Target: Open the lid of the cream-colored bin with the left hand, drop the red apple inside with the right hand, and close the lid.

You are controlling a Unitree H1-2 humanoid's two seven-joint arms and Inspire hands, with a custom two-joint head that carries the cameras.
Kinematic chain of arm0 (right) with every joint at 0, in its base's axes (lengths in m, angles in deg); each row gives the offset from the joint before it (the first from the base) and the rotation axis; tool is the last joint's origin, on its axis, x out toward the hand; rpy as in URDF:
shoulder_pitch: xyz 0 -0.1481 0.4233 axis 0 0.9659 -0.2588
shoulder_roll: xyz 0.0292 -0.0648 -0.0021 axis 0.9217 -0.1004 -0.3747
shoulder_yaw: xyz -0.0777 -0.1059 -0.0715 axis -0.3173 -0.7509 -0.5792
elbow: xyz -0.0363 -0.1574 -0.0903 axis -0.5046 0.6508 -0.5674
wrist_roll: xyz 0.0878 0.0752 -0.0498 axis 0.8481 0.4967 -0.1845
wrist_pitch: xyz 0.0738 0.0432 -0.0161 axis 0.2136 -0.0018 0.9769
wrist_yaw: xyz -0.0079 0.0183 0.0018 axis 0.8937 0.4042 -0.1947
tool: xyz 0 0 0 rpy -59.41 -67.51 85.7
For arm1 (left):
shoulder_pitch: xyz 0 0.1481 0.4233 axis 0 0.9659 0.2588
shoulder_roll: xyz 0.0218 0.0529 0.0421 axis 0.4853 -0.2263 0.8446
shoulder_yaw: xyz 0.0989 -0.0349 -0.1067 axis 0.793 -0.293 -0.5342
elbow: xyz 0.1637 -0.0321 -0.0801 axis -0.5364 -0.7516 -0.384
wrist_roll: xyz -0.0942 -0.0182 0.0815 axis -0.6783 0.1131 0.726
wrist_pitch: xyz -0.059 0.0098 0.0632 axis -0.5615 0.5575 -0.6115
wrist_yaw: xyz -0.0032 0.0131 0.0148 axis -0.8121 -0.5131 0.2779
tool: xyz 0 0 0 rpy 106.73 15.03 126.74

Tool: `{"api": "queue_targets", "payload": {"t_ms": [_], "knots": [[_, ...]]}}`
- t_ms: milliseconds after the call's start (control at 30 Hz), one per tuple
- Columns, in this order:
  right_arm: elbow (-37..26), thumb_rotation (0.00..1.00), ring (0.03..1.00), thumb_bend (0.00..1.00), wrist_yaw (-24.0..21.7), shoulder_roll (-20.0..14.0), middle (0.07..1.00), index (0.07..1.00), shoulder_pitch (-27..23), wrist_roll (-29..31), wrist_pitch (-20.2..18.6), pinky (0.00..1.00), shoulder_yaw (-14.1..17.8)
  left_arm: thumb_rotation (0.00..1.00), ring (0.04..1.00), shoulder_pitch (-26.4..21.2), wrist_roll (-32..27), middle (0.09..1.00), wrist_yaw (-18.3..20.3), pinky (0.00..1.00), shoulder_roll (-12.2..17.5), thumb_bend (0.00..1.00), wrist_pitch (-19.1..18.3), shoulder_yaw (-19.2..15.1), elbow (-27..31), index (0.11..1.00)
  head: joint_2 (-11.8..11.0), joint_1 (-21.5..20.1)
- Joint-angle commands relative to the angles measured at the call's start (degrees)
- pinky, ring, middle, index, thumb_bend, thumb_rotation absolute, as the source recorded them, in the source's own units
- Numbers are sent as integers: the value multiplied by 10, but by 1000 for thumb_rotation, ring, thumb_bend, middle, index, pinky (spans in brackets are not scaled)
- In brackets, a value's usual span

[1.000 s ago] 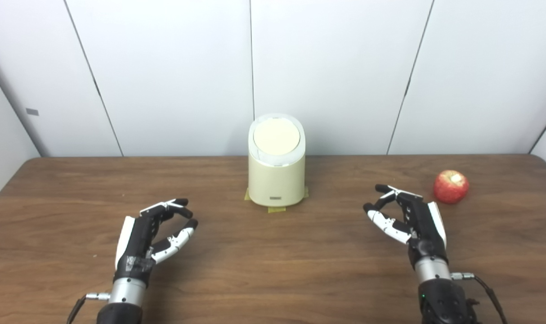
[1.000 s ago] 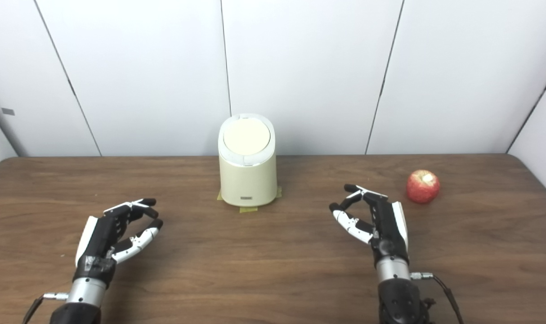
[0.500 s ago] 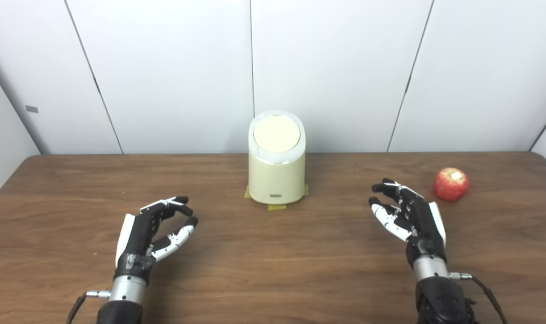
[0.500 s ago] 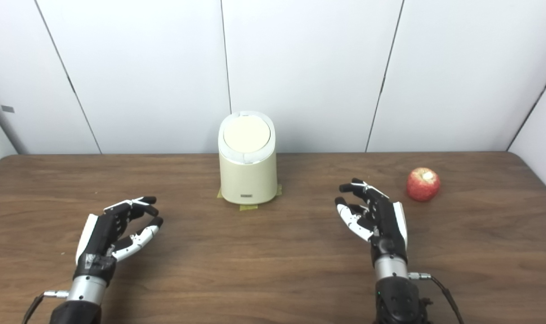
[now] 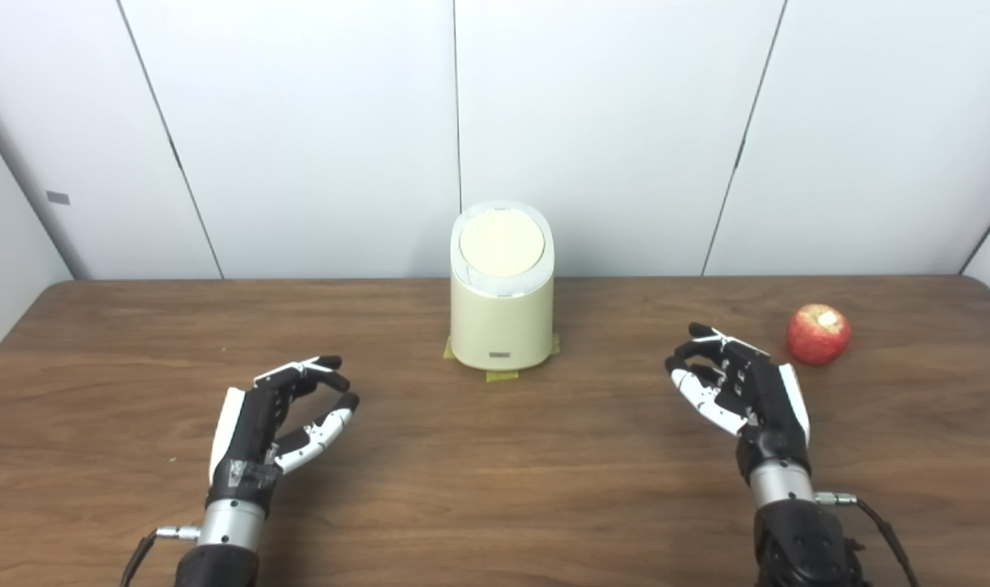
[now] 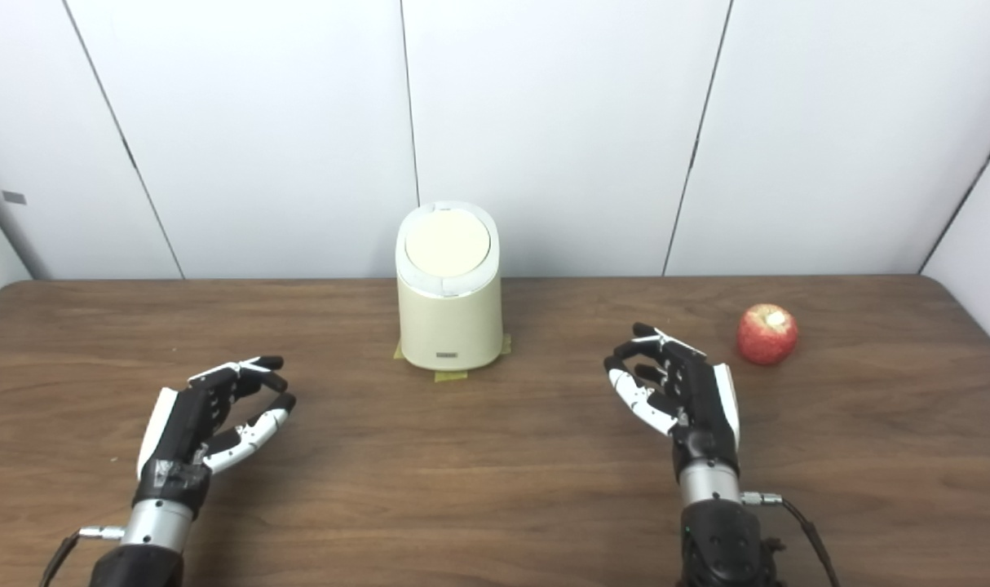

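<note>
**Right hand shifted toward the apple; lid down, nothing held**

Against the frame of a second ago, I find the right hand (image 5: 744, 383) a little farther up the table and nearer the red apple (image 5: 818, 334), fingers loosely curled, apart and empty. The left hand (image 5: 271, 416) has not moved; it rests low on its own side, fingers likewise parted and holding nothing. The whole scene sits slightly higher than a second ago, so I put that down to the camera.

The cream-colored bin (image 5: 501, 314) stands at the table's far middle on yellow tape tabs (image 5: 501, 377), its lid (image 5: 501, 244) closed. The apple lies well right of it, just beyond the right hand, not touching.

The left eye view shows more of the left side wall (image 5: 6, 261). The wooden table (image 5: 495, 481) meets white panelled walls (image 5: 609, 139).
</note>
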State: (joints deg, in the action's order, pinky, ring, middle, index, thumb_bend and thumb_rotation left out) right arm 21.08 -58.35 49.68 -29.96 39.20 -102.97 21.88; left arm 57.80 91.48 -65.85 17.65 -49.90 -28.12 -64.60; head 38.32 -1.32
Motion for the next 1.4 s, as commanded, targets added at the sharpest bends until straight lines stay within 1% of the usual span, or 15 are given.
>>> {"api": "queue_targets", "payload": {"t_ms": [0, 33, 100, 167, 200, 233, 267, 300, 367, 600, 833, 1000, 1167, 1267, 1367], "knots": [[-15, 0, 894, 201, -10, -15, 854, 615, -27, -8, 9, 891, -8, 56, 839, -23, -3, 766, -2, 853, 5, 504, 15, 0, 17, 487, 1, -1], [-11, 0, 909, 258, -22, -16, 868, 662, -27, 16, 16, 938, -4, 57, 839, -22, -6, 767, 0, 852, 5, 503, 13, -1, 19, 488, 1, -1], [-10, 224, 950, 391, -46, -10, 909, 782, -26, 74, 19, 912, 9, 73, 849, -21, -17, 792, 7, 845, 6, 501, 0, -2, 23, 497, 1, -1], [-11, 578, 989, 595, -65, -9, 974, 891, -24, 117, 8, 924, 17, 383, 893, -20, -51, 853, 23, 901, 6, 542, -14, -6, 26, 777, 1, -1], [-10, 668, 995, 653, -73, -10, 987, 922, -23, 131, 3, 941, 19, 453, 913, -19, -66, 880, 32, 938, 8, 542, -20, -7, 28, 843, 1, -1], [-10, 742, 998, 677, -78, -12, 994, 948, -23, 141, 1, 953, 19, 539, 929, -19, -75, 908, 38, 966, 9, 545, -25, -7, 29, 898, 1, -1], [-10, 781, 999, 690, -81, -13, 997, 961, -23, 148, -2, 960, 19, 585, 938, -19, -77, 922, 43, 980, 12, 547, -28, -6, 30, 926, 1, -1], [-11, 837, 1000, 671, -85, -12, 999, 976, -22, 160, -7, 965, 21, 673, 945, -19, -97, 939, 50, 980, 10, 539, -34, -10, 29, 956, 1, -1], [-13, 922, 1000, 688, -90, -10, 1000, 995, -21, 182, -15, 993, 24, 764, 973, -20, -124, 986, 59, 996, 6, 556, -40, -16, 28, 991, 0, 0], [-14, 996, 1000, 702, -89, -6, 1000, 1000, -19, 215, -24, 1000, 28, 894, 1000, -19, -175, 1000, 63, 1000, -5, 557, -66, -26, 38, 1000, 0, 1], [-16, 1000, 1000, 652, -84, -7, 1000, 1000, -19, 220, -30, 1000, 26, 985, 1000, -18, -183, 1000, 72, 1000, 2, 565, -75, -19, 38, 1000, 1, 3], [-13, 1000, 1000, 623, -83, -9, 1000, 1000, -20, 218, -26, 1000, 26, 989, 1000, -17, -191, 1000, 77, 1000, 1, 577, -73, -18, 37, 1000, 3, 2], [-20, 1000, 1000, 614, -85, -12, 1000, 1000, -16, 220, -32, 1000, 26, 972, 1000, -14, -185, 1000, 68, 1000, -6, 591, -81, -15, 46, 1000, -3, 8], [-26, 1000, 1000, 618, -88, -18, 1000, 1000, -11, 220, -35, 1000, 26, 963, 1000, -8, -174, 1000, 61, 1000, -8, 592, -84, -11, 55, 1000, -14, 15], [-31, 1000, 1000, 609, -90, -24, 1000, 1000, -2, 218, -31, 1000, 26, 957, 1000, 0, -168, 1000, 56, 1000, -12, 568, -85, -9, 67, 1000, -39, 25]]}}
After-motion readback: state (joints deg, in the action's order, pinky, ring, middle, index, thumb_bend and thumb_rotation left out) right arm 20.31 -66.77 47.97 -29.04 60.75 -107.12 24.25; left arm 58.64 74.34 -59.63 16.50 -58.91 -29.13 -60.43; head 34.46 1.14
